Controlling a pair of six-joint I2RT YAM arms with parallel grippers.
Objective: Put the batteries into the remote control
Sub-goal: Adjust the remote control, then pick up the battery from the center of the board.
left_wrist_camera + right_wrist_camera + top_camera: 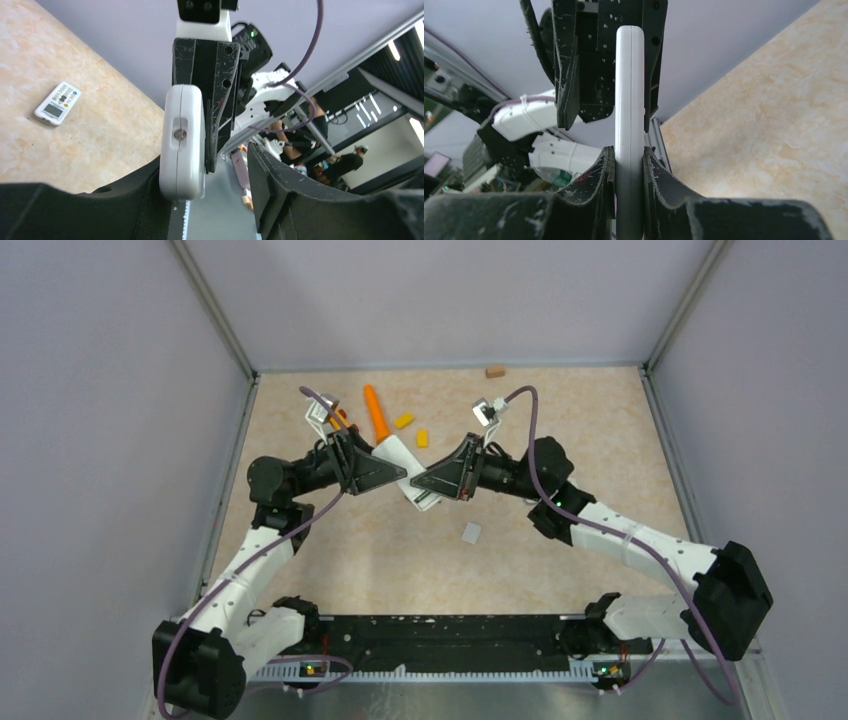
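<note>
Smooth white remote control (629, 100) tight inside scuffed black right end effector (628, 155); left end effector (206, 157) agape.

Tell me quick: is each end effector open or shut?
Left end effector: open, not gripping the white remote.
Right end effector: closed, holding the white remote.

The counter (610, 410) has a beige, marbled top. Plain lavender-grey walls (450, 300) rise along its far, left and right sides, meeting at its far corners behind grey metal posts (212, 305). Beyond the counter's near edge, a darker room shows long ceiling strip lights (395, 50).
</note>
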